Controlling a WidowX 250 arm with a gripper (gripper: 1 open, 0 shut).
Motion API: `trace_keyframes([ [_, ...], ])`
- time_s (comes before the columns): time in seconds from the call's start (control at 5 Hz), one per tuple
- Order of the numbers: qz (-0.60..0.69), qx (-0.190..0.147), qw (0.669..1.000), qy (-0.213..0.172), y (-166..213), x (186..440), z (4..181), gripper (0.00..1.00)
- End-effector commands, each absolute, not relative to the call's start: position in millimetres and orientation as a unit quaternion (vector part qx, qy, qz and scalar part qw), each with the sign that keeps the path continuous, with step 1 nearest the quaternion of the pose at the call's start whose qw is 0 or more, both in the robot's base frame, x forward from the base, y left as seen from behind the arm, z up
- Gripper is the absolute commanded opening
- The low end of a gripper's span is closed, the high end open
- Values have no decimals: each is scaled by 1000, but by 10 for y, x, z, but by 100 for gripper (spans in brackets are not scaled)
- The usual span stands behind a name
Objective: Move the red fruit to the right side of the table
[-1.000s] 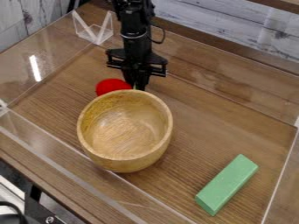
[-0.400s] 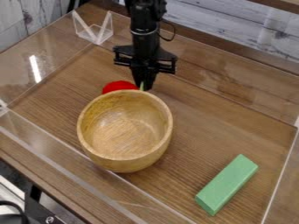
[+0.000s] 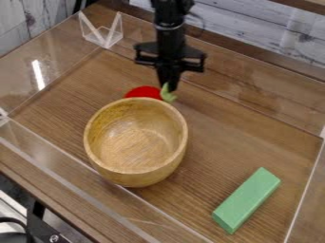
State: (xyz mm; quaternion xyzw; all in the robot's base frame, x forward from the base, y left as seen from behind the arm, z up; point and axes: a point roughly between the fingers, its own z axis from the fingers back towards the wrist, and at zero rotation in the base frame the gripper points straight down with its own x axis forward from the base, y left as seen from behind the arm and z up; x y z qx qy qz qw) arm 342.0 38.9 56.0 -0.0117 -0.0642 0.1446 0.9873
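Observation:
The red fruit (image 3: 143, 93) is small and matte and sits just behind the far rim of the wooden bowl, with its green leafy stem pointing right. My gripper (image 3: 169, 86) points straight down over that stem, and its fingers are together on the green leaves. The fruit's red body sticks out to the left of the fingertips, and I cannot tell whether it still touches the table (image 3: 248, 133). The brown wood-grain tabletop stretches away to the right of the gripper.
A round light wooden bowl (image 3: 97, 121) stands in front of the gripper, close to the fruit. A green rectangular block (image 3: 248, 200) lies near the front right. Low clear acrylic walls edge the table, and a clear acrylic piece (image 3: 99, 31) stands at the back left.
The gripper has moved to the right and slightly up. The red fruit has shifted right along with it, and its green stem now shows at the fingertips.

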Motion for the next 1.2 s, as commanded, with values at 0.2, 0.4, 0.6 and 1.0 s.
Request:
trace_keyframes([
  [0.2, 53, -40, 991, -114, -368, 3581, 769, 0],
  [0.4, -4, -52, 992, -111, -809, 3586, 588, 0],
  [0.6, -30, -57, 992, -109, -1053, 3589, 503, 0],
  [1.0, -38, -63, 991, -108, -1156, 3586, 369, 100],
])
